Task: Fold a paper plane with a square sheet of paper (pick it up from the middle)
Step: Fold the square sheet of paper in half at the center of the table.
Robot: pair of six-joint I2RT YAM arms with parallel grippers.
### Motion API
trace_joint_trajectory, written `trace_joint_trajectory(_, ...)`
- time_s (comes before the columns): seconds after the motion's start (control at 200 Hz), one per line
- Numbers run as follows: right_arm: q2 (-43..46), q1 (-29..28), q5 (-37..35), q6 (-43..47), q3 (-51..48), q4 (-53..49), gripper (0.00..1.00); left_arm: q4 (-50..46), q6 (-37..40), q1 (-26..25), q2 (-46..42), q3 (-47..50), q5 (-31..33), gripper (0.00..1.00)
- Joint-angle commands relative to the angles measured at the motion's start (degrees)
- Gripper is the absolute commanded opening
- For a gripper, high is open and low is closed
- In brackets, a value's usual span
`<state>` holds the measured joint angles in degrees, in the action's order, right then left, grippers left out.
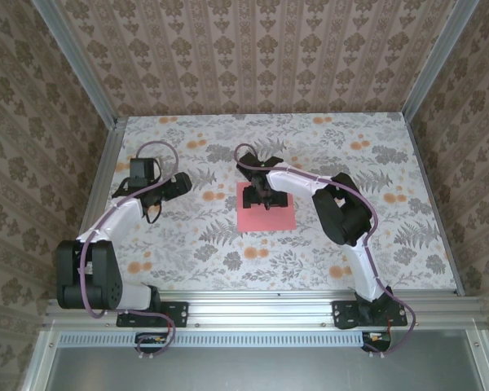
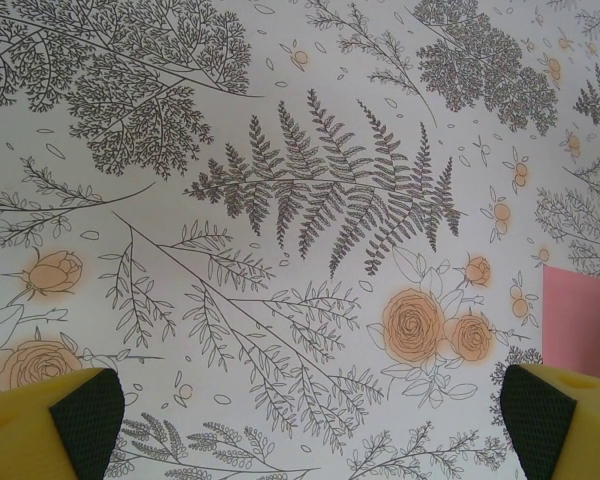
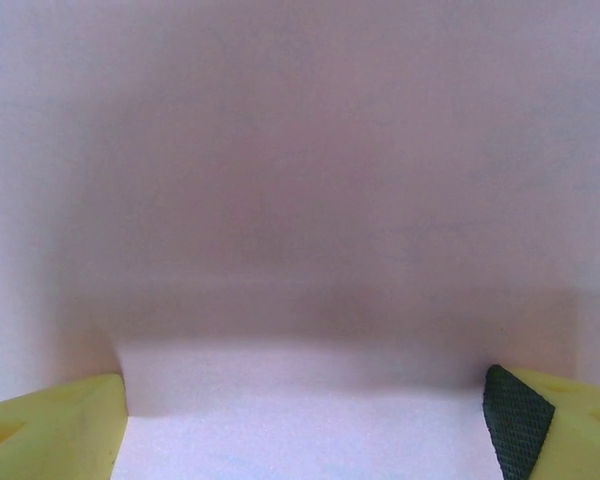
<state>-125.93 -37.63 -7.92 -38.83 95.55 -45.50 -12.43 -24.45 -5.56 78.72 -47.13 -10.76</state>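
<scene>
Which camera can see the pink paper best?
The top external view: it shows the whole paper lying flat on the table, with the right gripper over its far half. The left wrist view catches a strip of paper at its right edge, and the right wrist view is so close that the paper is a pink blur.

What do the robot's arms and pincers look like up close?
The left arm and right arm are both white-wrapped links between chunky black joints, with a purple cable looping along each. The left gripper has yellow fingers with black textured pads.
</scene>
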Motion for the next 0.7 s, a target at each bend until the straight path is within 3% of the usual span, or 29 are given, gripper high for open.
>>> trace_joint_trajectory(0.0,-4.59,0.36,0.73,-0.82,-4.03,-3.11,0.91,-0.1,-0.76,-0.39,0.29,0.57,-0.75,1.0)
trace_joint_trajectory(0.395,-1.66,0.36,2.09,-0.07,-5.23,-0.24,0.85,-0.61,-1.22,-1.05,0.15,0.26,-0.66,1.0)
trace_joint_trajectory(0.695,4.29,0.18,-4.02,2.35,-0.71,-2.94,0.95,-1.02,-1.42,-1.55,0.1,0.17,-0.49,1.0)
